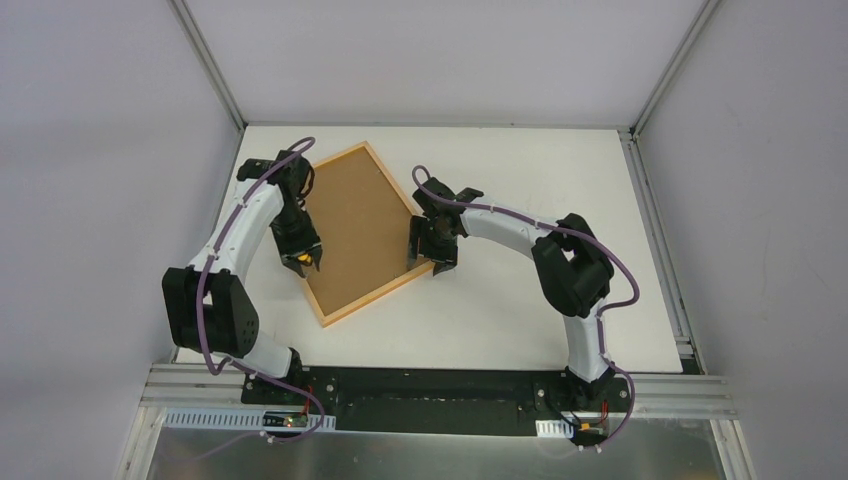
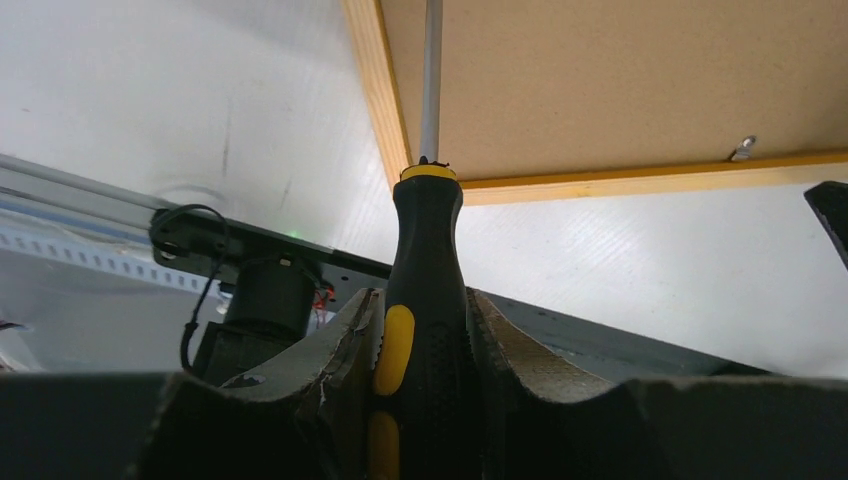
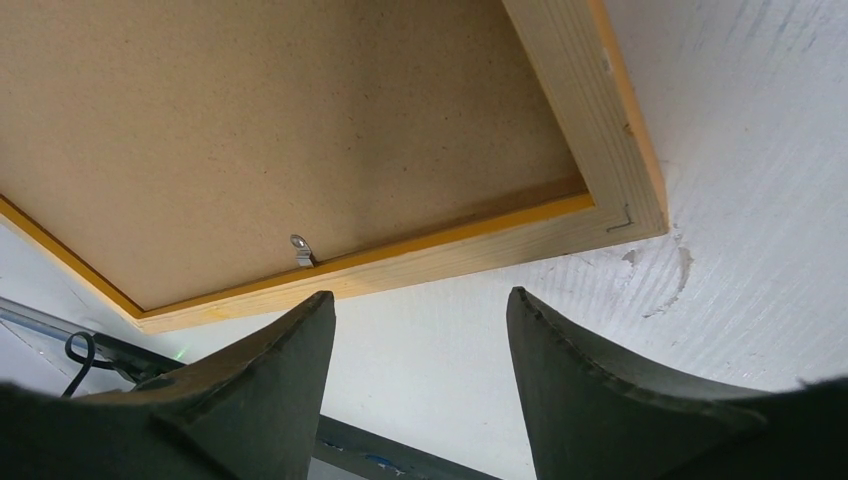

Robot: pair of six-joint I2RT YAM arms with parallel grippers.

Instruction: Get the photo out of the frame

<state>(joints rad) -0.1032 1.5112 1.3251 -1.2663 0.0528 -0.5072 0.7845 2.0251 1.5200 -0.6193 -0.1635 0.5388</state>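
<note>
Frame (image 1: 380, 296) lies face-down on the table (image 1: 520, 330), photo hidden under the backing board (image 1: 360, 225); left claw's (image 1: 303, 262) clenched on a screwdriver (image 2: 425, 270), right claw (image 3: 420, 298) released by the corner, so I'd nudge that metal tab (image 3: 301, 248) gently while the right steadies the frame.

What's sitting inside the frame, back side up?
A brown backing board fills the frame, one small metal clip at its edge. Anything beneath the board is covered.
</note>
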